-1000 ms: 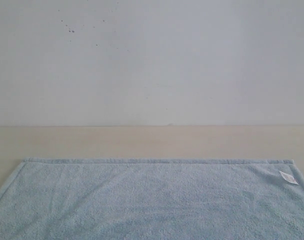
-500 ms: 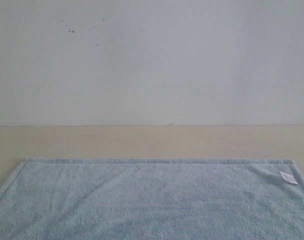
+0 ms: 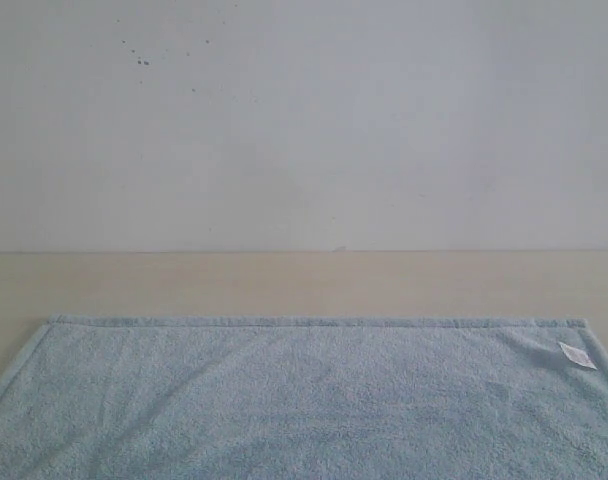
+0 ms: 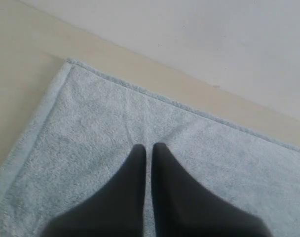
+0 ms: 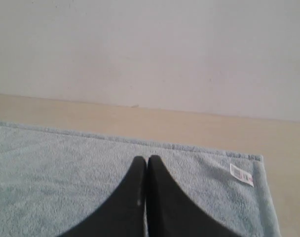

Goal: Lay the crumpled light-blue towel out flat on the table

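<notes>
Exterior view: pale light-blue fluffy terry towel lay flat on pale beige wood-look desk, far hem straight. Closed, empty, over cloth: left pincer, right pincer. Cloth judged soft, limp, light; best gripped at hemmed corners.

The towel lies flat on the table before the wall, tag at its right corner.

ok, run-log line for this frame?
towel flat on table | tag near right-side corner | left pincer shut, empty | right pincer shut, empty
</notes>
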